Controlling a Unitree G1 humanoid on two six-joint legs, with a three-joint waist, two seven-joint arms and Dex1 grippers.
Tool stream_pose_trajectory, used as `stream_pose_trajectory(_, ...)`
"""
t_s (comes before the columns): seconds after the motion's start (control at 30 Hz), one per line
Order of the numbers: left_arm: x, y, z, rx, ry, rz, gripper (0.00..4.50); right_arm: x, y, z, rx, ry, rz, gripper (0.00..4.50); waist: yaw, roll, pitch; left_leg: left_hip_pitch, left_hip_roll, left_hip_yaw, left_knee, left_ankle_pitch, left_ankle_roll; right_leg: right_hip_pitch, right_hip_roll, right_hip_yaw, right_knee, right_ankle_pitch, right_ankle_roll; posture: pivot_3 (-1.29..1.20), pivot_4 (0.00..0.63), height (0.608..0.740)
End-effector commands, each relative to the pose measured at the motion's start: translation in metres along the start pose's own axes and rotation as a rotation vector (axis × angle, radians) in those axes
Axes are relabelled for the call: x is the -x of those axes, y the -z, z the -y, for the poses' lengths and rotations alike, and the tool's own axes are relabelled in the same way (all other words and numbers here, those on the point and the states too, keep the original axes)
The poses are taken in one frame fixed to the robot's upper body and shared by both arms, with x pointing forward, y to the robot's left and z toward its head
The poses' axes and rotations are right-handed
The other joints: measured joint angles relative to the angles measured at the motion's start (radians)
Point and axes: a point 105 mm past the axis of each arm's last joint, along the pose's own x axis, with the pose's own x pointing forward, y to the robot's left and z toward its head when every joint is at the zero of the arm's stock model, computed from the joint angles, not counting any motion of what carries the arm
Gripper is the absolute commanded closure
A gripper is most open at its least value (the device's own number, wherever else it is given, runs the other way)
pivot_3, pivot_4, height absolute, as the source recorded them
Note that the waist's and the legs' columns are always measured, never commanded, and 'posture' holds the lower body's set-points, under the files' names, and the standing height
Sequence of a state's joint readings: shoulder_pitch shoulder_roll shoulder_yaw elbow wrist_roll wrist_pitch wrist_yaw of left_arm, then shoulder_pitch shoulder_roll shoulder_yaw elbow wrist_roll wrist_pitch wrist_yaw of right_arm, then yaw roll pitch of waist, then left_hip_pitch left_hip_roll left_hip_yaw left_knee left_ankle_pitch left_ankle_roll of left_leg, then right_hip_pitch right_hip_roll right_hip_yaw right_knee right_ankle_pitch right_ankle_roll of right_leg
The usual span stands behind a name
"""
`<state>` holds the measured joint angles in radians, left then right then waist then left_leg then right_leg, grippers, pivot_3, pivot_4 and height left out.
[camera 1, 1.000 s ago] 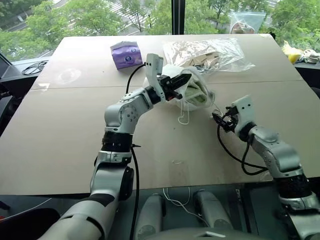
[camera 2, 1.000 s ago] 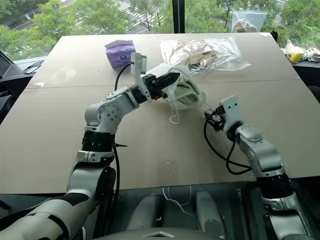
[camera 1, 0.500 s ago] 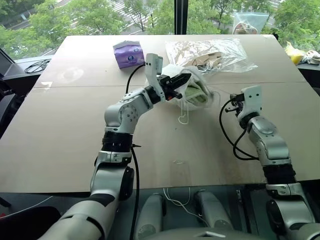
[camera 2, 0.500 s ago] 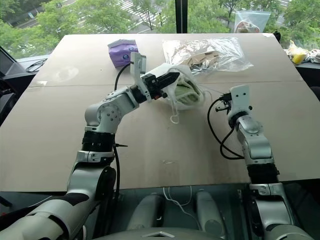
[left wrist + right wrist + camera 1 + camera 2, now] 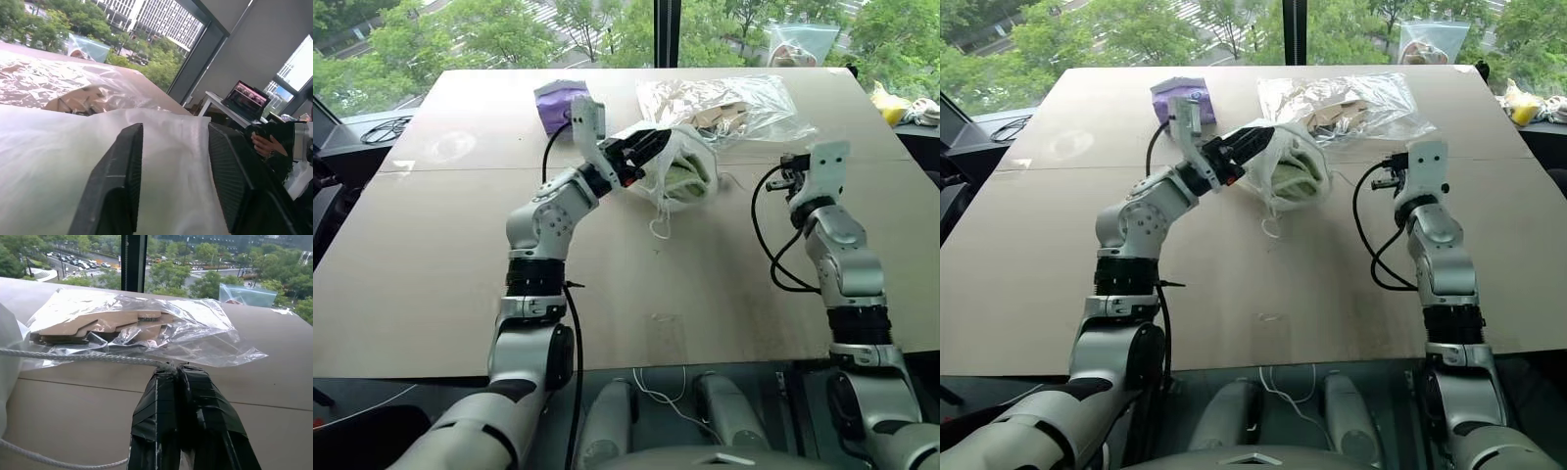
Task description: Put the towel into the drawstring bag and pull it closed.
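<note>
The white drawstring bag (image 5: 677, 157) sits bulging on the table between my arms, with the pale green towel (image 5: 689, 182) showing through its thin fabric. My left gripper (image 5: 646, 145) is at the bag's upper left side, its fingers (image 5: 122, 171) standing apart with the white fabric (image 5: 166, 161) spread between them. To the right, my right gripper (image 5: 171, 368) is shut on the bag's white cord (image 5: 88, 357), which runs taut from the bag to its fingertips. That gripper (image 5: 786, 168) is raised off the table. Another loop of cord (image 5: 658, 227) hangs below the bag.
A clear plastic zip bag of beige items (image 5: 724, 103) lies just behind the drawstring bag. A purple pack (image 5: 553, 98) lies at the back left, behind my left wrist. A second clear bag (image 5: 798, 44) and a yellow object (image 5: 886, 98) are at the table's far right.
My right gripper rose up and to the right, then shut on the cord, drawing it taut. My left gripper's fingers parted and moved left; the bag shifted left with them.
</note>
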<state>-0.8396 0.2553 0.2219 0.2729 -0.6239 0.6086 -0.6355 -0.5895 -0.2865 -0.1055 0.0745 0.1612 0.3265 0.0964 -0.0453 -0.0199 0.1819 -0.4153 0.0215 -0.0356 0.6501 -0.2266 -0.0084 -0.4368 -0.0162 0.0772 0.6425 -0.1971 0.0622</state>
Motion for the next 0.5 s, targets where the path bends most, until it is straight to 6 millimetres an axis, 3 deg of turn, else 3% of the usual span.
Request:
stream_pose_trajectory(0.03, 0.019, -0.024, 0.008, -0.008, 0.102, 0.011, 2.04, -0.001, -0.023, 0.0, 0.005, 0.005, 0.066, 4.5, -0.001, 0.0, 0.0, 0.0, 0.0, 0.0, 0.0, 0.0, 0.0, 0.0, 0.0, 0.0, 0.0, 0.0, 0.0, 0.0, 0.15, 0.74)
stream_pose_trajectory(0.2, 0.064, -0.005, 0.002, -0.021, 0.152, -0.212, 2.04, -0.002, -0.025, -0.005, 0.008, -0.014, 0.067, 4.5, -0.016, 0.0, 0.0, 0.0, 0.0, 0.0, -0.001, 0.0, 0.0, 0.0, 0.0, 0.0, 0.0, 0.0, 0.0, 0.0, 0.15, 0.74)
stream_pose_trajectory(0.33, 0.08, 0.032, -0.005, -0.086, 0.125, -0.372, 2.04, -0.003, -0.026, -0.008, 0.003, -0.021, 0.068, 4.5, -0.014, 0.0, 0.0, 0.0, 0.0, 0.0, -0.001, 0.0, 0.0, 0.0, -0.001, 0.0, 0.0, 0.0, 0.0, 0.0, 0.15, 0.74)
stream_pose_trajectory(0.5, 0.096, 0.093, 0.0, -0.221, 0.224, -0.643, 2.04, -0.005, -0.028, -0.011, -0.001, -0.027, 0.073, 4.5, -0.012, 0.0, 0.0, 0.0, 0.0, 0.001, 0.0, 0.0, 0.0, 0.0, -0.001, 0.0, 0.0, 0.0, 0.0, 0.0, 0.15, 0.74)
